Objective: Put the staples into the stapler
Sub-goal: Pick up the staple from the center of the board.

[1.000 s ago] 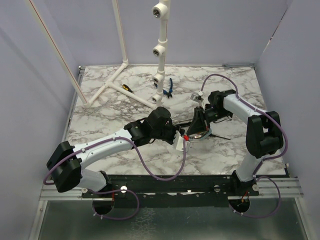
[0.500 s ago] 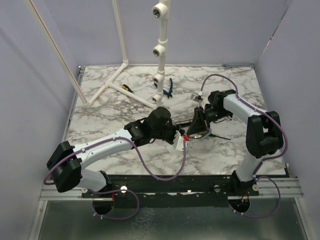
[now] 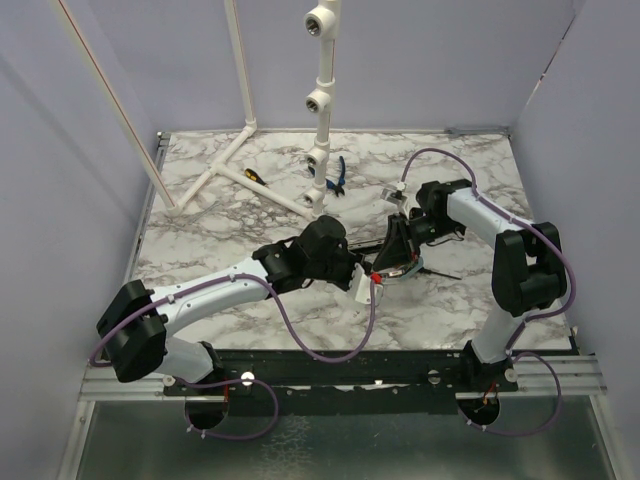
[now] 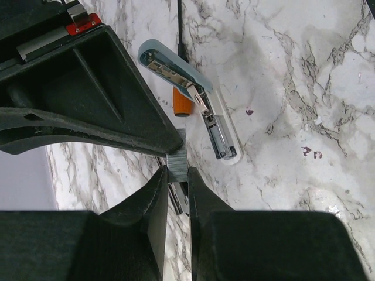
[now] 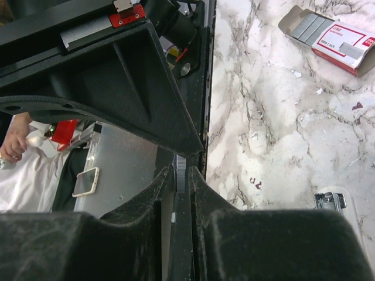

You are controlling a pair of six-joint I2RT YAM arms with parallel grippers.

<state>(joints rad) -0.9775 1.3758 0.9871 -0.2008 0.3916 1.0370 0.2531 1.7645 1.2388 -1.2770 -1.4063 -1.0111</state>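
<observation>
- Pinching the thin silvery staple strip (image 4: 177, 159) at scene centre, the left gripper (image 4: 177, 172) is squeezing its flat sides.
- The right gripper (image 5: 181, 172) is flanking it; I cannot tell whether it is gripping.
- Light and snap-prone, it is calling for gentle, mid-length holds.

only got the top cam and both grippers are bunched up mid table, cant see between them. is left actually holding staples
Observer: Yes. In the left wrist view the left gripper pinches a short grey strip of staples at its fingertips.
Operator: and the right one
Observer: The right wrist view shows the right gripper opening around the same short grey strip of staples.
Operator: any spares in the box
Observer: The staple box lies open on the marble table, apart from both grippers, with grey strips showing in its open end.
</observation>
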